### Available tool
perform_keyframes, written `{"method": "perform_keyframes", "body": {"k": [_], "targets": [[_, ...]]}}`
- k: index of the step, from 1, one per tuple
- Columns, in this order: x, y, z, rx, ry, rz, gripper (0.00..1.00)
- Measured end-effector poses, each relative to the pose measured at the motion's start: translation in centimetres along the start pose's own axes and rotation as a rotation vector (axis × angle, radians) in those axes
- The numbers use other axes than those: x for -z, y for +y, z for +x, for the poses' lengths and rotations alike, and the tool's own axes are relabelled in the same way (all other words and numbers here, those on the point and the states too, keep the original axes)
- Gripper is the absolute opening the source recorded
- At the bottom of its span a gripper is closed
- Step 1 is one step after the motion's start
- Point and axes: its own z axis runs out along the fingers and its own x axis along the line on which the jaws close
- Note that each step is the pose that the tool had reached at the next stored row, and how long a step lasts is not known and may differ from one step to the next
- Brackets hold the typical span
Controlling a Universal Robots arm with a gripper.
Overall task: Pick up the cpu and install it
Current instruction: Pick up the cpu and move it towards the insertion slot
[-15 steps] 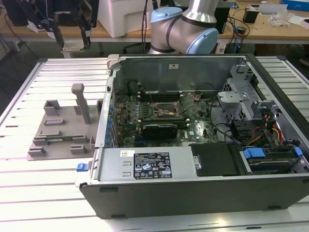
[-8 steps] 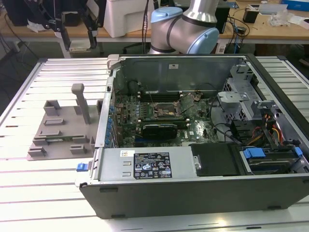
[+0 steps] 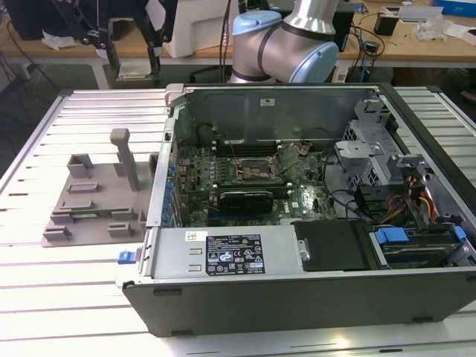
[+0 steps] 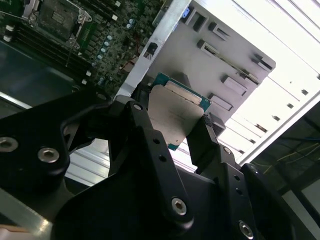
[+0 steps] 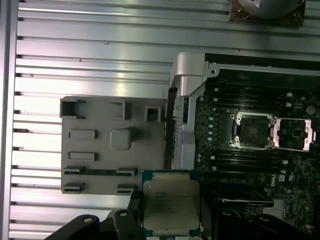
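Both fingers (image 4: 145, 135) of my gripper (image 4: 172, 122) clamp the cpu (image 5: 171, 206), pickup seemingly done; seating it calls for squaring over the socket (image 3: 254, 169), three o'clock from the plate (image 3: 89, 201) in the exterior view.

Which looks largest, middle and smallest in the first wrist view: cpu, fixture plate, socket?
1. fixture plate
2. cpu, though it is closest to the camera, which makes it look bigger
3. socket

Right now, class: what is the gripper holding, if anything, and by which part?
The gripper holds the cpu, clamped by two opposite edges, as the second wrist view shows.
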Motion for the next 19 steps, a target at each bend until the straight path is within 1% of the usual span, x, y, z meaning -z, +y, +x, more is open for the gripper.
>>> {"method": "perform_keyframes", "body": {"k": [3, 9, 18, 19], "targets": [[0.0, -0.02, -0.46, 0.0, 0.0002, 0.0, 0.54], [-0.02, -0.09, -1.7, 0.0, 0.0005, 0.0, 0.54], [-0.04, -0.16, -3.03, 0.0, 0.0008, 0.0, 0.54], [-0.05, -0.17, -3.31, 0.0, 0.0007, 0.0, 0.54]]}}
